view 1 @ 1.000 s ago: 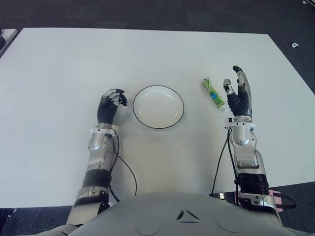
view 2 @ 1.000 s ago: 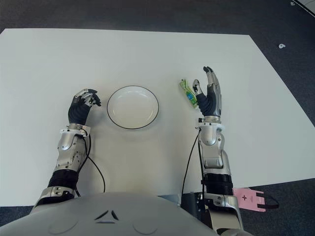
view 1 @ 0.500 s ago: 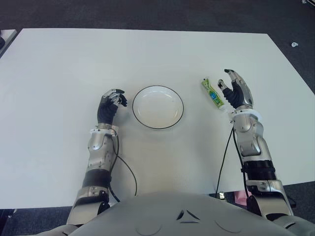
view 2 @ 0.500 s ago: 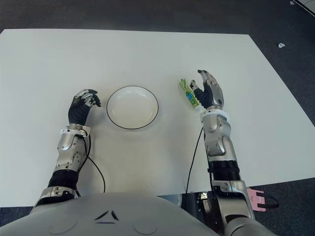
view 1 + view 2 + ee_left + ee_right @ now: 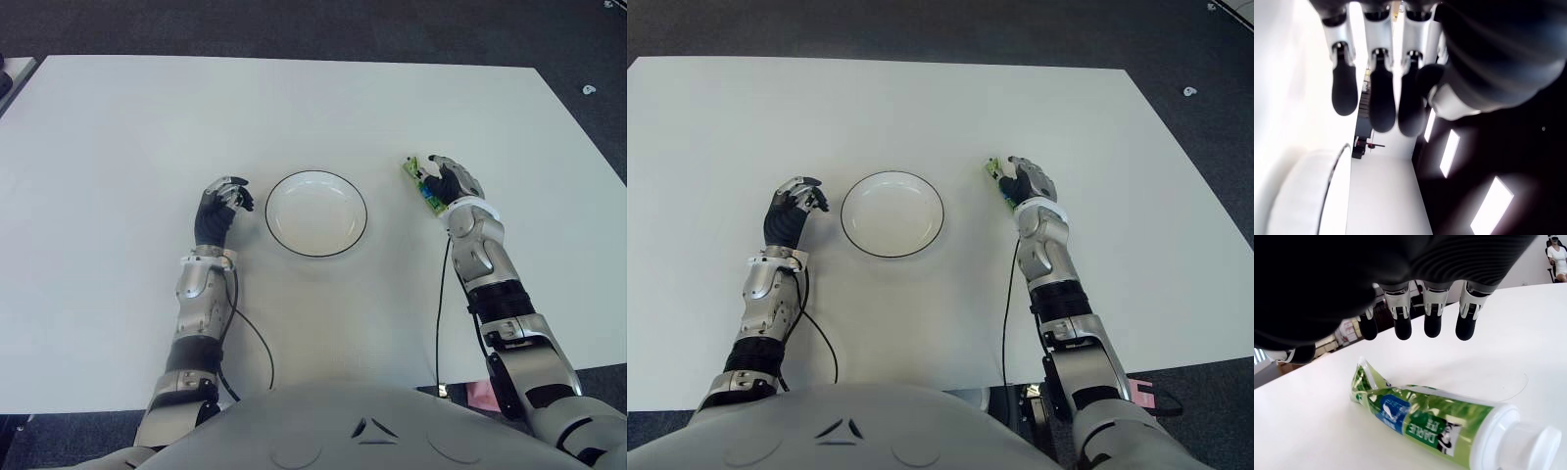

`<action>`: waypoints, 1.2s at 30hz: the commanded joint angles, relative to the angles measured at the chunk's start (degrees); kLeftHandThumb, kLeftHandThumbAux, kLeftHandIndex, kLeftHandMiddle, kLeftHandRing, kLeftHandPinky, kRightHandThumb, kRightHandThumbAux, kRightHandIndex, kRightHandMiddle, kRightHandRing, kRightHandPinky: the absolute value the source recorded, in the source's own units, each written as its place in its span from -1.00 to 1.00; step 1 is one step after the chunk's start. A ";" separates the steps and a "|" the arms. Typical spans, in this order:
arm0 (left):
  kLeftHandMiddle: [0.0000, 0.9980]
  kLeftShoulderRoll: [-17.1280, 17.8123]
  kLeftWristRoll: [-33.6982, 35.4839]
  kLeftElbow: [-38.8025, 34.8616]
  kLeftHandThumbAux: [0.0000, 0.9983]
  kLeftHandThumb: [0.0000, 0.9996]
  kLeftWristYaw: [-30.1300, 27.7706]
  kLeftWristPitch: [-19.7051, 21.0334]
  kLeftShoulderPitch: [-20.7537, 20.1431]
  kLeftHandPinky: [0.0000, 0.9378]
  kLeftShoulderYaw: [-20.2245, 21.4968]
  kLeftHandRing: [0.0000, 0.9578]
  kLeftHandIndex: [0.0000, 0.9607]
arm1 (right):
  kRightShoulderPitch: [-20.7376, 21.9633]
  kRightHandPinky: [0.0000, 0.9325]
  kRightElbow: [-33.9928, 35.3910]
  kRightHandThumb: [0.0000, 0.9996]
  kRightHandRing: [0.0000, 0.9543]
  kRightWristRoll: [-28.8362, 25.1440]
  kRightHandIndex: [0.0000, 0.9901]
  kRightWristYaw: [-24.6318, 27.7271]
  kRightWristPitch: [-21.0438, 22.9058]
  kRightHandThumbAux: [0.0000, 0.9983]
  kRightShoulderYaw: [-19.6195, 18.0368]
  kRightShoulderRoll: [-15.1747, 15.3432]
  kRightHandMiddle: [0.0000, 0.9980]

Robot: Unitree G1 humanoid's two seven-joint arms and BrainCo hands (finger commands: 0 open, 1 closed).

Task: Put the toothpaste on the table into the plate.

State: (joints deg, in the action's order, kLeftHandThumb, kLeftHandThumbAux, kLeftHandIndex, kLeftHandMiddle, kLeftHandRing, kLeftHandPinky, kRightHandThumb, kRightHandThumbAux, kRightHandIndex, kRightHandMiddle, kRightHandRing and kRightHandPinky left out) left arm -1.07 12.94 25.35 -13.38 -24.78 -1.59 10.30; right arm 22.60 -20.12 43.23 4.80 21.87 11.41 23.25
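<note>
Seen from the head, a white table (image 5: 118,117) fills the view. A white plate (image 5: 315,213) with a thin dark rim sits near the middle. Just to its left, the left hand (image 5: 219,209) is held with its fingers curled and nothing in it. To the right of the plate, well apart from it, lies a green toothpaste (image 5: 419,182) tube. The right hand (image 5: 447,182) sits over the near part of the tube, palm down, so only the far crimped end shows clearly.

From the left wrist, the dark fingertips (image 5: 1382,105) of the left hand hang bent, close together, holding nothing. The plate's rim (image 5: 1334,169) shows nearby.

From the right wrist, the toothpaste (image 5: 1425,420) lies flat on the table (image 5: 1298,431), its white cap (image 5: 1520,440) at one end and its crimped tail at the other. The right hand's fingertips (image 5: 1432,325) are spread above the tube with a clear gap between them and it. The thumb is mostly out of sight at the picture's edge, so whether it touches the tube cannot be told.
</note>
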 commanded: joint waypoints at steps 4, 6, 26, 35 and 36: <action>0.24 -1.90 -0.14 6.13 0.44 0.41 1.97 5.04 7.77 0.21 -0.06 0.26 -0.09 | 5.40 -1.00 -14.95 0.11 -1.00 -0.38 -1.00 -3.10 -1.32 -0.78 3.78 -0.96 -1.00; 0.25 -1.87 -0.12 6.05 0.44 0.41 1.98 5.13 7.81 0.22 -0.11 0.26 -0.09 | 6.44 -1.00 -17.61 0.11 -1.00 -0.43 -1.00 -3.82 -1.95 -0.79 4.67 -1.04 -1.00; 0.27 -1.43 -0.20 5.31 0.44 0.40 1.17 4.30 8.89 0.24 -0.43 0.29 -0.09 | 8.75 -1.00 -26.32 0.14 -1.00 -0.82 -1.00 -5.78 -1.90 -0.81 10.58 -1.70 -1.00; 0.25 -1.57 0.12 4.91 0.45 0.40 1.75 4.99 9.18 0.23 -0.02 0.29 -0.09 | 8.73 -1.00 -29.71 0.15 -1.00 -1.96 -1.00 -6.98 -2.17 -0.80 11.20 -2.55 -1.00; 0.25 -1.61 0.19 4.93 0.45 0.40 1.74 4.94 9.17 0.23 0.03 0.29 -0.09 | 8.69 -1.00 -29.94 0.15 -1.00 -2.02 -1.00 -7.10 -2.20 -0.80 11.22 -2.61 -1.00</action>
State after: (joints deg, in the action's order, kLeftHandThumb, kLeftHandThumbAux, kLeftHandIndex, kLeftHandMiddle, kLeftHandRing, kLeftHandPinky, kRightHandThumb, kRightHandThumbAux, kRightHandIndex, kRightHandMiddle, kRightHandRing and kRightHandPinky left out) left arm -1.08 12.88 24.30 -12.37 -24.51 -0.89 10.16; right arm 33.89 -46.62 42.80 -4.23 19.76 21.56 22.28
